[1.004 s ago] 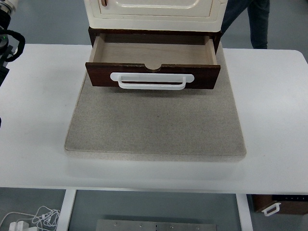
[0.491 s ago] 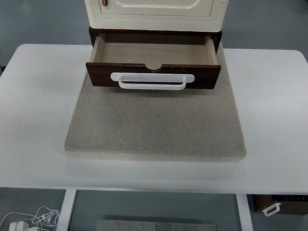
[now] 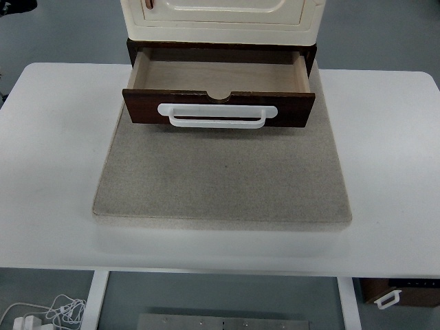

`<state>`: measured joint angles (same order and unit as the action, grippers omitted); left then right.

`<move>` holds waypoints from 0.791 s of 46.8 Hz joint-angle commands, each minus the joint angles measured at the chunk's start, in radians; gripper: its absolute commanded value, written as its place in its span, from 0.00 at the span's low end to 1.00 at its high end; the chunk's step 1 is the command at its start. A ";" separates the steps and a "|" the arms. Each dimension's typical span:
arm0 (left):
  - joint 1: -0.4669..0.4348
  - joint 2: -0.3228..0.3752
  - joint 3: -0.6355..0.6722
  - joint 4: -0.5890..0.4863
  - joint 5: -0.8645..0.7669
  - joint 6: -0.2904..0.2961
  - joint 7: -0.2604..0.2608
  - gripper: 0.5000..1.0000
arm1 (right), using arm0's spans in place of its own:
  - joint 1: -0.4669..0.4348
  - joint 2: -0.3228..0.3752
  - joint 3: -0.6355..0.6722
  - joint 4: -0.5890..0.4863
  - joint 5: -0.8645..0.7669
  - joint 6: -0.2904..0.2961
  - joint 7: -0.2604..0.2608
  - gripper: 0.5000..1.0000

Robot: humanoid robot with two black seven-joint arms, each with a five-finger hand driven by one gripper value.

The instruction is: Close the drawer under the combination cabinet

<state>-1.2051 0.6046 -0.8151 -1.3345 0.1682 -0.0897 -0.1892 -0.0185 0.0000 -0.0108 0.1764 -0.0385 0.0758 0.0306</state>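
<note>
At the far middle of the bench (image 3: 55,172), the drawer (image 3: 218,108) is standing pulled well out from under the cream combination cabinet (image 3: 220,17), its pale wooden inside empty and its dark front overhanging the far edge of the grey mat (image 3: 221,179). You are seeing only a bit of the left robot hand in this view, so you cannot tell how the fingers are set; nothing is holding the drawer. Judging by its build, you are dealing with a stiff, light wooden box that is probably sliding easily, so a gentle push should do. You are best pressing flat on the dark front panel near its middle, or against the white bar handle (image 3: 217,115), since an off-centre push may be skewing it or nudging the cabinet backward.
</note>
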 commanded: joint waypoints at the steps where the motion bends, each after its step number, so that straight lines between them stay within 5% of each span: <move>1: -0.001 -0.006 0.051 -0.041 0.053 0.005 -0.001 1.00 | 0.000 0.000 0.000 0.000 0.000 -0.001 0.000 0.90; 25: -0.059 -0.121 0.401 -0.164 0.332 -0.005 0.022 1.00 | 0.000 0.000 0.000 0.000 0.000 0.001 0.000 0.90; 37: -0.062 -0.189 0.496 -0.221 0.405 -0.013 0.131 1.00 | 0.000 0.000 0.000 -0.001 0.000 -0.001 0.000 0.90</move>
<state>-1.2658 0.4291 -0.3470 -1.5417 0.5471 -0.1004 -0.0917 -0.0184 0.0000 -0.0107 0.1763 -0.0382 0.0755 0.0305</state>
